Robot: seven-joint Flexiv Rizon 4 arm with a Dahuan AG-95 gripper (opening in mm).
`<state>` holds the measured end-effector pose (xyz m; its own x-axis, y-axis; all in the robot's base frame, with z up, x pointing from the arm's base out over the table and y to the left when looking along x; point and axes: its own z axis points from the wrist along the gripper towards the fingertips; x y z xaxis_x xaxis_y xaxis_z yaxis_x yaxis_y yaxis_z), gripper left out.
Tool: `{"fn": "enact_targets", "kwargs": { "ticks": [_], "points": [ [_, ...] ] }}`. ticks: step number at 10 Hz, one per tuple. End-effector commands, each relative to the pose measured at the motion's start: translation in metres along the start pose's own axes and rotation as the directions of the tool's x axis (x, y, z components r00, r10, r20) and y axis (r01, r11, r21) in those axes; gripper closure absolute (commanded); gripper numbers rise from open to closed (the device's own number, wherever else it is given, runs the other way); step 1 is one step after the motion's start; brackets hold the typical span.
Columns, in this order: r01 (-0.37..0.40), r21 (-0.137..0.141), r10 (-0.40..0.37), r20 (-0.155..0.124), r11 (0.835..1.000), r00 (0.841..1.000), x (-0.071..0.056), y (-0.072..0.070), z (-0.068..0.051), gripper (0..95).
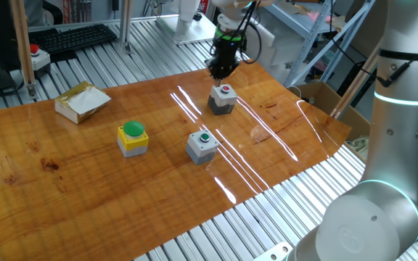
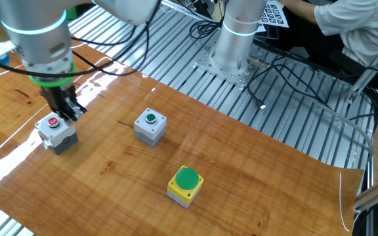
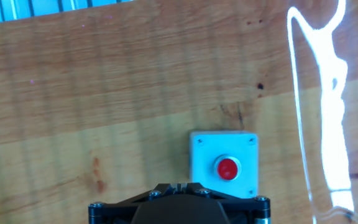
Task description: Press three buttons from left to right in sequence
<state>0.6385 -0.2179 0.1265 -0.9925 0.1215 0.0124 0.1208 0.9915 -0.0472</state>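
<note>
Third press judged in hand: the gripper (image 1: 222, 72), jaws together and pointed straight down, is hung just above and slightly off the grey box with red button (image 1: 222, 99) at the bench (image 1: 64, 181) far edge. Red cap should be centred under the tips first, then pressed straight down.

Bright, even indoor lighting, sharp focus throughout. Long white glare streaks across the glossy wooden tabletop (image 1: 158, 174), strongest at right in hand view. Soft, short shadows.
</note>
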Motion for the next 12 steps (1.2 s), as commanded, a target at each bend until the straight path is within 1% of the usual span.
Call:
{"fn": "enact_targets", "kwargs": {
  "ticks": [1,2,4,5,6,7,8,9,10,11,12],
  "points": [
    [0.023,-0.005,-0.023,0.008,1.0,1.0,-0.0038,-0.0105,0.0043,95.0],
    [0.039,-0.008,-0.039,0.013,0.999,0.999,-0.0055,-0.018,0.0074,95.0],
    [0.053,-0.003,-0.053,0.008,0.999,0.999,-0.0062,-0.0187,0.0075,95.0],
    [0.031,-0.017,-0.031,0.012,0.999,0.999,-0.0062,-0.0187,0.0075,76.0],
    [0.014,-0.024,-0.014,0.011,1.0,1.0,-0.0062,-0.0187,0.0076,38.0],
    [0.016,-0.021,-0.016,0.007,1.0,1.0,-0.0063,-0.0187,0.0076,38.0],
    [0.035,-0.023,-0.035,0.003,0.999,0.999,-0.0064,-0.0187,0.0079,19.0],
    [0.034,-0.025,-0.034,-0.002,0.999,0.999,-0.0064,-0.0189,0.008,0.0],
    [0.029,-0.026,-0.029,-0.001,0.999,1.0,-0.0065,-0.019,0.0081,0.0],
    [0.028,-0.03,-0.028,-0.005,0.999,1.0,-0.0065,-0.0189,0.0083,19.0],
    [0.108,-0.01,-0.108,0.002,0.994,0.994,-0.0068,-0.0182,0.0095,95.0]
  ]
}}
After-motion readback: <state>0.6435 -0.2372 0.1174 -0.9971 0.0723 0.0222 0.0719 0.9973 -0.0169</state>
